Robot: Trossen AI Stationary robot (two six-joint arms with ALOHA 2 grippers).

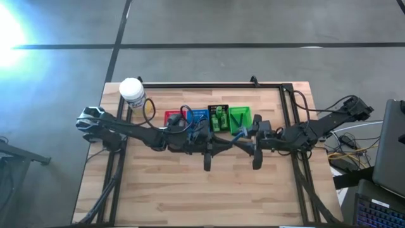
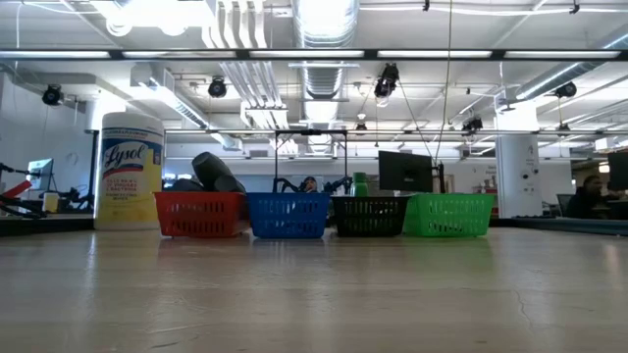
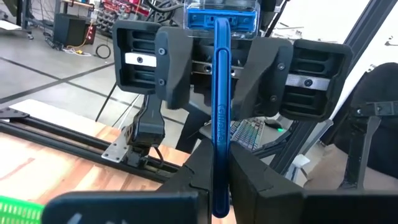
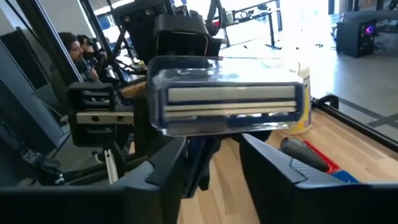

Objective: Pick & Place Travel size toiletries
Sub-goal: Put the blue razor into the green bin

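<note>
A blue razor [image 3: 221, 112] with a clear-capped head [image 4: 230, 102] is held above the table between my two arms [image 1: 239, 133]. My left gripper [image 3: 221, 171] is shut on its handle. My right gripper [image 4: 214, 171] faces it from the table's right and is open. Its fingers [image 3: 171, 62] stand on either side of the handle just below the head, with a gap showing on each side. Green little bottles [image 1: 219, 118] sit in the black tray. Neither gripper shows in the low view. My left gripper pinches the razor's handle near its free end [image 3: 221, 186] between the two fingers, coming level from the table's left. The razor is lifted clear of the table. It sticks out past the fingertips toward my right gripper, head [image 3: 221, 15] farthest out.
Four trays stand in a row just beyond the grippers: red [image 1: 171, 118], blue [image 1: 199, 114], black [image 1: 211, 107], green [image 1: 240, 118]. A white-capped yellow jar [image 1: 131, 92] stands at the far left corner. Bare wood [image 1: 202, 196] lies toward the near edge. People sit in the room behind.
</note>
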